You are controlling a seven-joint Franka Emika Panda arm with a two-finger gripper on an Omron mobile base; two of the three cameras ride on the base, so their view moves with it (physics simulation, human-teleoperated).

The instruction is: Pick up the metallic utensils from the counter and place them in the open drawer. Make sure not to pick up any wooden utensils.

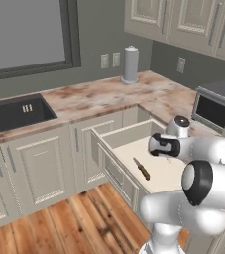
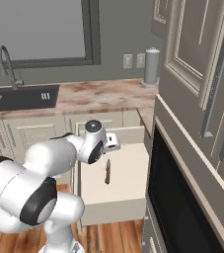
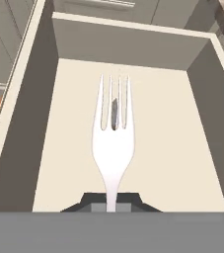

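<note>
Left base view: at the left edge a dark sink [image 1: 15,113] is set into the marbled counter [image 1: 109,96], and a paper towel roll [image 1: 130,64] stands near the counter's back edge. Further right, the cream drawer [image 1: 115,166] is pulled out from under the counter. The knife [image 1: 141,168] with dark handle lies on the pale drawer floor, near the middle, apart from the walls. To the right of it, the robot's white arm reaches over the drawer and hides its hand.

Right base view: the sink [image 2: 19,98] is again at the left. The knife [image 2: 107,172] lies in the drawer [image 2: 114,210] lengthwise, just right of the arm.

Hand view: the gripper [image 3: 111,205] is closed on the handle of a silver fork [image 3: 113,143], which is pinched between the two dark finger tips. The fork's prongs point away from the hand, over the middle of the drawer floor, toward the wall [image 3: 128,47] at the top of this view. A small grey piece of the knife shows between the prongs.
</note>
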